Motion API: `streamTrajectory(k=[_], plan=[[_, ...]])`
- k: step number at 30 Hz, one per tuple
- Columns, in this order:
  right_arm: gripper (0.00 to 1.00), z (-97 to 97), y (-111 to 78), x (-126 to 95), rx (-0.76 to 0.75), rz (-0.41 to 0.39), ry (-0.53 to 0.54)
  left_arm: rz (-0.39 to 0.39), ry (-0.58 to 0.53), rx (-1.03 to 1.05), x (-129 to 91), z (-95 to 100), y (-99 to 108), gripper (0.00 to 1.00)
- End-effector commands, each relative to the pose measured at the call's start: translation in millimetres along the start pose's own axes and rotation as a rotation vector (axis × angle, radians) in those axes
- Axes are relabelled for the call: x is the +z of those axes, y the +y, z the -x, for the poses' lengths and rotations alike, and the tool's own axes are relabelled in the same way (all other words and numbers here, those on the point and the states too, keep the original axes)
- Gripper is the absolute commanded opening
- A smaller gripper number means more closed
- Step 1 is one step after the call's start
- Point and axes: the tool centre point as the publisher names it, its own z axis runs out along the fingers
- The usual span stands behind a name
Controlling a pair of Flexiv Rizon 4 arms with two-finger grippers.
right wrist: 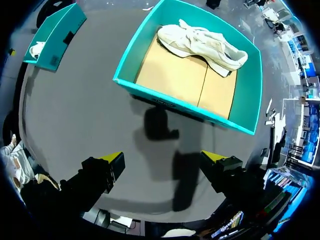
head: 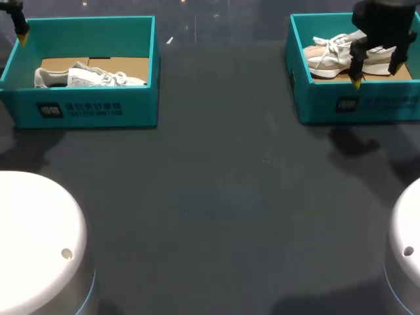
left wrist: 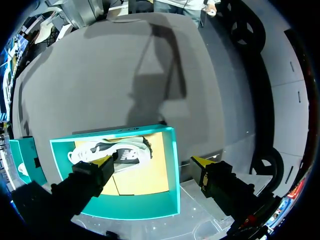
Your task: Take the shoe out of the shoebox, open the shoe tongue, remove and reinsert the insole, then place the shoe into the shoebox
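Near the right box [head: 315,105], spread right jaws could clip its wall or snag only laces when reaching for the shoe [head: 328,59]; left jaws also spread.

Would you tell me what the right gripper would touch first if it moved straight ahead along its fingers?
Probably the bare table, just outside the wall of the teal shoebox; the right gripper points short of the shoe, though depth is unclear.
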Motion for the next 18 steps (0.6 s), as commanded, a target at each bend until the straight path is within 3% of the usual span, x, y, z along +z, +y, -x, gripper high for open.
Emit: streamTrajectory(k=[1, 6, 18], plan=[[1.0, 6.5, 40.0, -8, 0.074, -0.042, -0.047, 0.001, 0.002, 0.001, -1, -0.2, -1, 1.0], [1.0, 24.4, 77.9, -7, 0.095, -0.004, -0.046, 0.001, 0.002, 0.001, -1, -0.2, -1, 1.0], [1.0, 24.4, 77.9, -7, 0.095, -0.004, -0.046, 0.001, 0.002, 0.001, -1, -0.2, -1, 1.0]])
